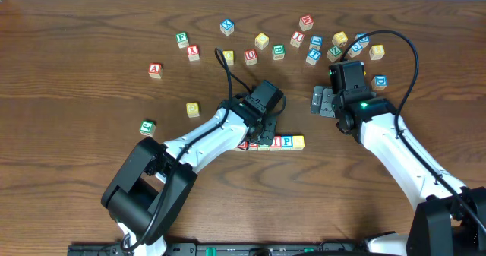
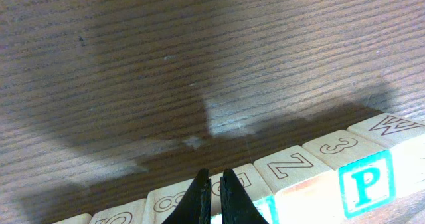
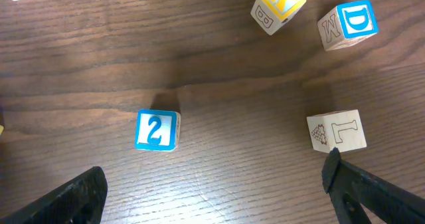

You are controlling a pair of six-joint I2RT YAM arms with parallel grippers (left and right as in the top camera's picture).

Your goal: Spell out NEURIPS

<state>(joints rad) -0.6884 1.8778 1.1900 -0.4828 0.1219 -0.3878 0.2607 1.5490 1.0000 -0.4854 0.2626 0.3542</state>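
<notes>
Left wrist: left gripper (image 2: 216, 191) clenched, empty

Its tips hang directly over the NEURIPS row (image 2: 292, 174), with the blue P cube (image 2: 364, 184) to its right. Cubes likely light, stiff, smooth: pinch opposite flat faces. The right gripper (image 3: 212, 184) gapes, holding nothing.

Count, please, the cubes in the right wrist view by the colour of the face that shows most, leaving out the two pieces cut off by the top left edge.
Blue: 2, the 2 cube and the D cube
Yellow: 1, the yellow cube
Plain wood: 1, the L cube
Total: 4
</notes>
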